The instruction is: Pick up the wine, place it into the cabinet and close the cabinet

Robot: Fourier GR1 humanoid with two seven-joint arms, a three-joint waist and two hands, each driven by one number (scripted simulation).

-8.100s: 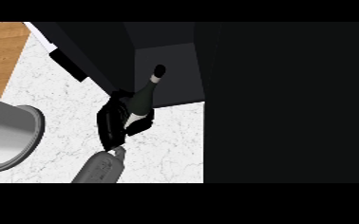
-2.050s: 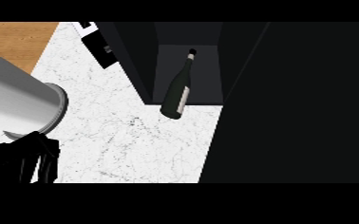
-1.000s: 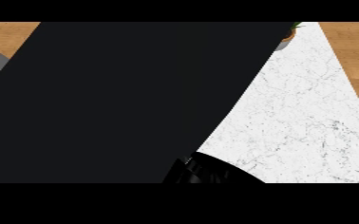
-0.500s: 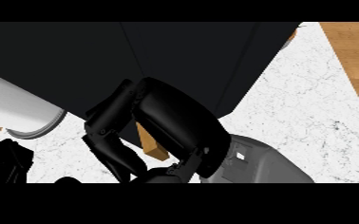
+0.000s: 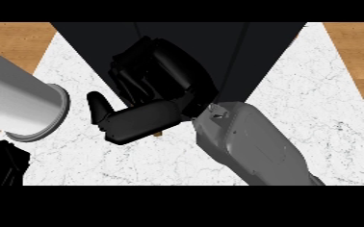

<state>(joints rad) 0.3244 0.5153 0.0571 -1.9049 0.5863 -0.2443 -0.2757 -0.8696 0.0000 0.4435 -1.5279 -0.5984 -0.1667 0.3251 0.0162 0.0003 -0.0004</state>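
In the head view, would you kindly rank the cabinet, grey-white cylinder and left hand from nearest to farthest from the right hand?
1. Cabinet, overlapped by the right hand.
2. Grey-white cylinder, left edge.
3. Left hand, lower-left corner.

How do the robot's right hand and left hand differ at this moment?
The right hand shows whole in mid view, while the left hand is only a dark sliver at the lower left edge. The right hand lies open against the front of the black cabinet; the left hand is over the white counter, apart from the cabinet. Both hands are black.
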